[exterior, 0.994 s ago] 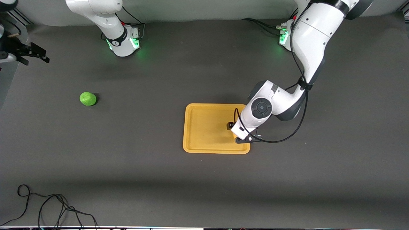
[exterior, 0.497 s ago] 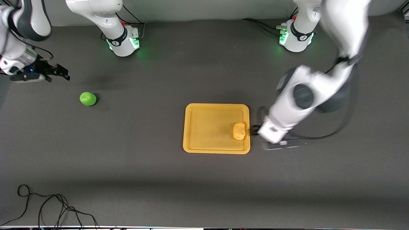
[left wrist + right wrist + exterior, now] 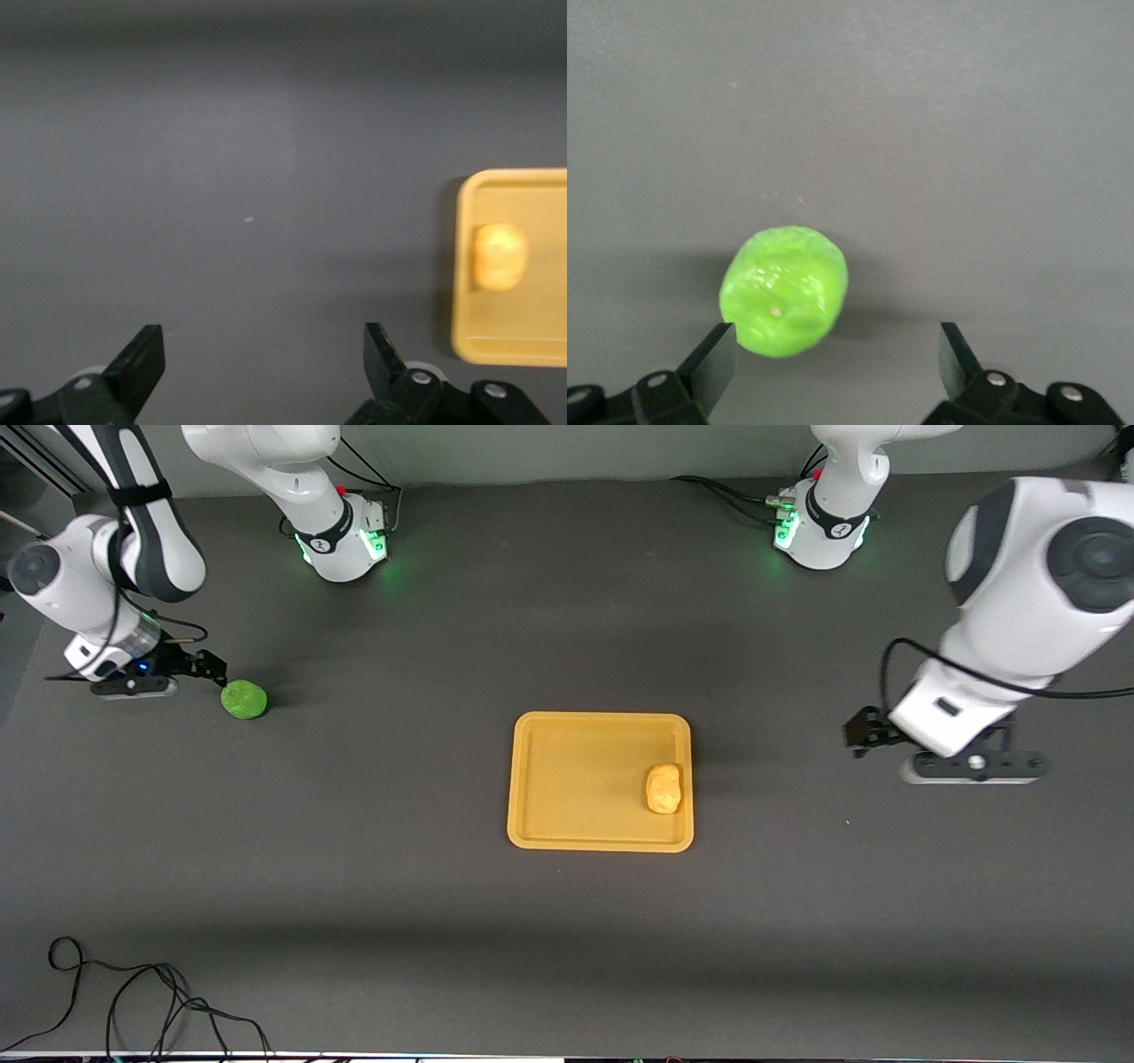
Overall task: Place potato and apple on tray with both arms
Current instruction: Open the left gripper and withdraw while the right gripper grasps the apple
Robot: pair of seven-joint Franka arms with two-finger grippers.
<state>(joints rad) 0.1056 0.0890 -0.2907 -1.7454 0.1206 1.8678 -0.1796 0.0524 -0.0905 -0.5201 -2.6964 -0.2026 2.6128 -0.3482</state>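
Front view shows the dark grey worktop (image 3: 567, 921) spread under both of my arms, whose bases stand at its upper edge. My left arm (image 3: 1019, 602) reaches out over the worktop toward its own end of the table, well apart from the tray (image 3: 567, 779). My right arm (image 3: 106, 576) bends down at its own end, close to the apple (image 3: 244, 699).

The yellow-orange tray lies flat near the middle of the worktop. The potato (image 3: 664, 788) rests inside it, by the rim toward my left arm's end; my left wrist view shows it there as well (image 3: 500, 257), lying free.

My left gripper (image 3: 864, 731) hangs over bare worktop beside the tray, its fingers (image 3: 142, 359) spread wide with nothing between them. My right gripper (image 3: 205, 666) is just beside the apple, released too; in my right wrist view the green apple (image 3: 784, 290) sits on the worktop close to one finger (image 3: 713, 367), the gap between the fingers wider than the fruit.

A loose black cable (image 3: 133, 1001) curls on the worktop at the edge nearest the front camera, toward my right arm's end.
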